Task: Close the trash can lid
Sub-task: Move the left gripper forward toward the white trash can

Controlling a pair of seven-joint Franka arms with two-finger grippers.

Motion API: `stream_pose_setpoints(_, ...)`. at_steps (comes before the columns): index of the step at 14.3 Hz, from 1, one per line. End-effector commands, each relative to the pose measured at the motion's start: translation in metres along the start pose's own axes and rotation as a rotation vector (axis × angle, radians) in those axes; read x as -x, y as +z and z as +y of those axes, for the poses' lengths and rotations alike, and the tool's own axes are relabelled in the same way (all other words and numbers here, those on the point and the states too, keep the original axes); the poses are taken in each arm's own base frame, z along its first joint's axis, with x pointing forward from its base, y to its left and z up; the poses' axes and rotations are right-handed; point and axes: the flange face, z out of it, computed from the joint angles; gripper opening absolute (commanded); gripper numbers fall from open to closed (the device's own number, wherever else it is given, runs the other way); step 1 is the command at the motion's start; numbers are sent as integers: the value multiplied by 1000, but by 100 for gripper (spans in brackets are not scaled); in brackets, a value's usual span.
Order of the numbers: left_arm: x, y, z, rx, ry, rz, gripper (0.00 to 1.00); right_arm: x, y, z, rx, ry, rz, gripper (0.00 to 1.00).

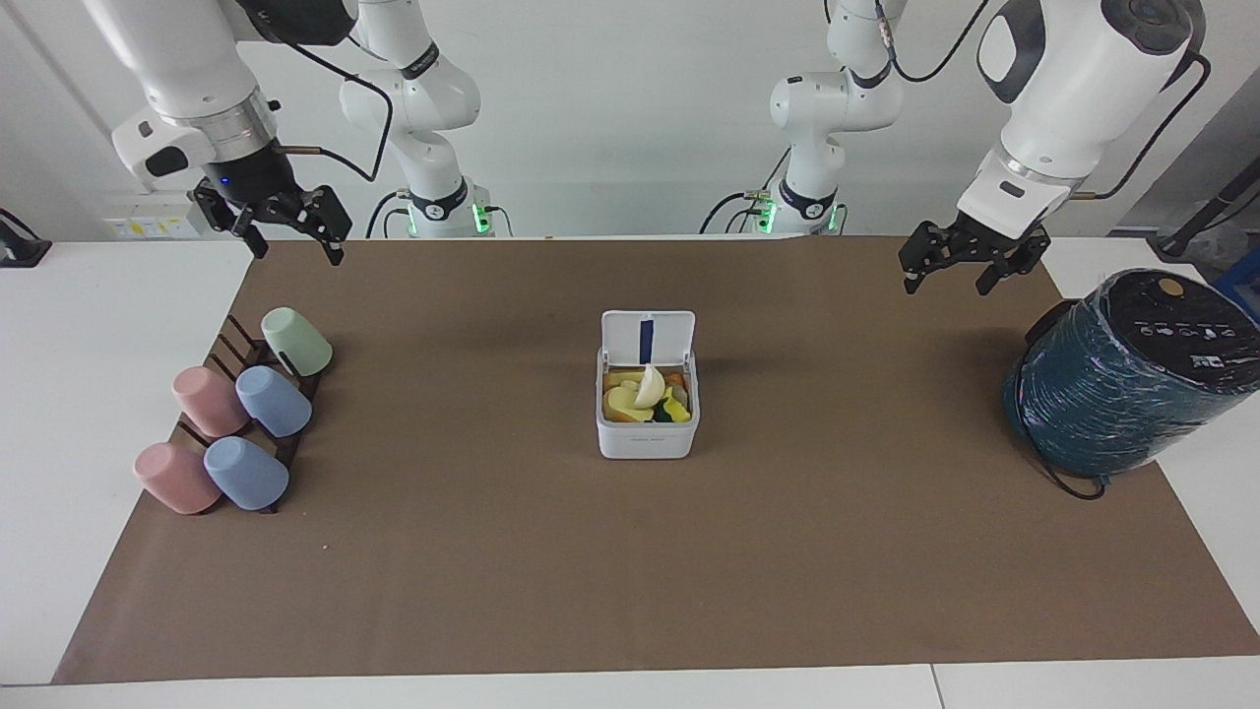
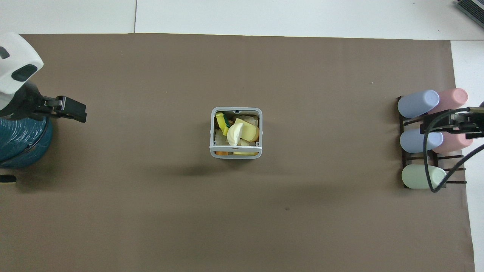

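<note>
Facing view. At the centre of the frame, on a brown paper mat (image 1: pixel 630 591): a small white cube-shaped plastic trash can (image 1: pixel 645 438), heaped with yellow, cream and orange food scraps (image 1: pixel 645 394). Just above it in the frame, hinged at the edge nearer the robots: the white square lid (image 1: pixel 648 338), swung up to about vertical, blue strip on its underside turned to the camera. Stands open so, by judgement, because the hinge holds it past its tipping point; needs a push over the top to fall shut.

High in the frame, at the right arm's end: right gripper (image 1: pixel 292 234), raised off the mat, jaws spread, holding nothing. At the left arm's end, equally high: left gripper (image 1: pixel 950 274), jaws likewise apart and empty. Both well apart from the can, parked clear as if waiting. No step of the closing begun yet.

Lower, at the right arm's end: pastel plastic cups (image 1: pixel 236 423) lying tilted on a dark wooden rack. At the left arm's end: a large dark teal wrapped cylinder (image 1: pixel 1122 394), leaning, not part of the job.

Overhead view. Trash can (image 2: pixel 211 132) again mid-frame, scraps (image 2: pixel 238 132) in plain sight. Lid (image 2: pixel 236 152) seen edge-on as a pale band along the can's lower rim, hence upright. Left gripper (image 2: pixel 73 110) over the mat beside the cylinder (image 2: pixel 22 143); right gripper (image 2: pixel 435 122) covering the cups (image 2: pixel 418 104), raised above them rather than touching. Likely risk: heaped scraps blocking a full close.
</note>
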Motion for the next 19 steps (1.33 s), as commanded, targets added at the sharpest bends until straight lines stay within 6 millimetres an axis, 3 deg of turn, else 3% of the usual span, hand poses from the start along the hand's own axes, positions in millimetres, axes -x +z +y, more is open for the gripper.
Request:
stream_pose_setpoints(1, 7, -3, -3, -22, 13, 25, 100, 4, 0, 3, 8, -30, -7, 100)
stream_pose_setpoints(8, 7, -2, 12, -22, 23, 22, 100, 3, 0, 3, 8, -30, 0, 100)
stream_pose_setpoints(14, 17, 4, 78, -21, 28, 14, 100, 4, 0, 7, 8, -22, -8, 100)
stream_pose_setpoints(19, 49, 24, 149, -19, -14, 26, 100, 3, 2, 6, 9, -25, -7, 100)
